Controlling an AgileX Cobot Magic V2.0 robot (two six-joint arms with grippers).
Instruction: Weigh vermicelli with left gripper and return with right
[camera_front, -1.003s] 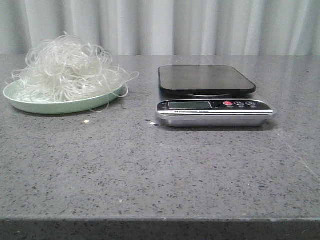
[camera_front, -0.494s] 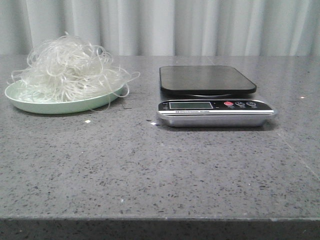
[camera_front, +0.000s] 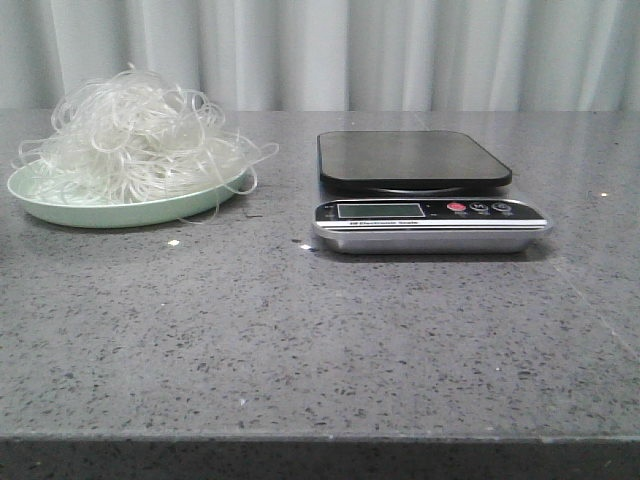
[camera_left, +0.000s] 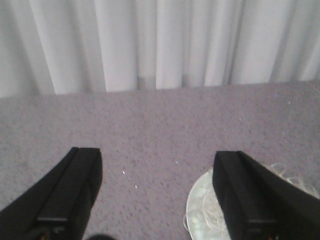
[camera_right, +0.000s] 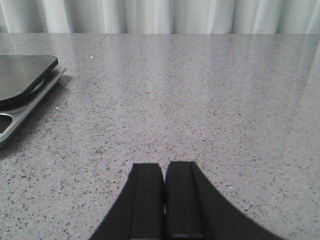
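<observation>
From the front, the puffy heap of thin, translucent whitish vermicelli sits piled on the shallow pale green plate at the left of the speckled grey stone table. Well apart to its right stands the silver digital kitchen scale with its black platform bare. Neither of my arms shows here, so I judge the task is at its very start: nothing weighed yet.

Through my left wrist camera, my left gripper has its black fingers spread wide with nothing between them, over bare table in front of the white pleated curtain. The plate's rim and a few strands peek out beside one finger, so I am off to the side of the heap.

Through my right wrist camera, my right gripper has its fingers pressed together, holding nothing, with the scale's corner off to one side.

Next, I think, my left gripper must centre over the heap, descend, and pinch deep enough that the springy strands come up together.
</observation>
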